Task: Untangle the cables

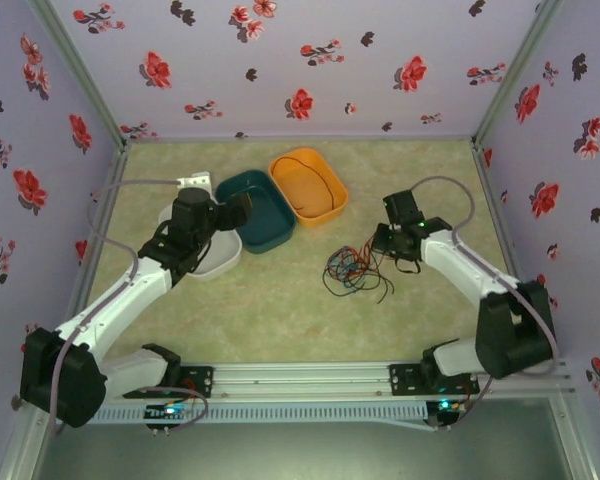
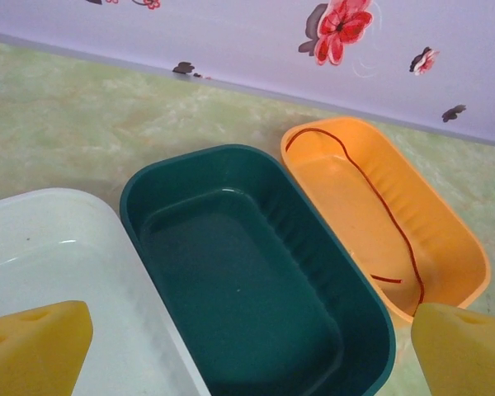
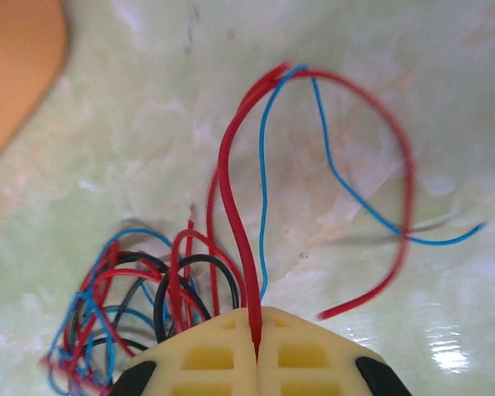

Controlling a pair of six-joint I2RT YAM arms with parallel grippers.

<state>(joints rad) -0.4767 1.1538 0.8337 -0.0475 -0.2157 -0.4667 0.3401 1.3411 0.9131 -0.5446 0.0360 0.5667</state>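
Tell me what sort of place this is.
Probably a robot test booth, not a home: floral-print walls box in a tabletop, two robot arms are bolted to a rail at its near edge, and three plastic tubs sit near a tangle of cables.

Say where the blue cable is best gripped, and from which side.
On the blue cable, probably the loose stretch right of the bundle, from above: there it runs nearly alone over bare table, clear of the knot.
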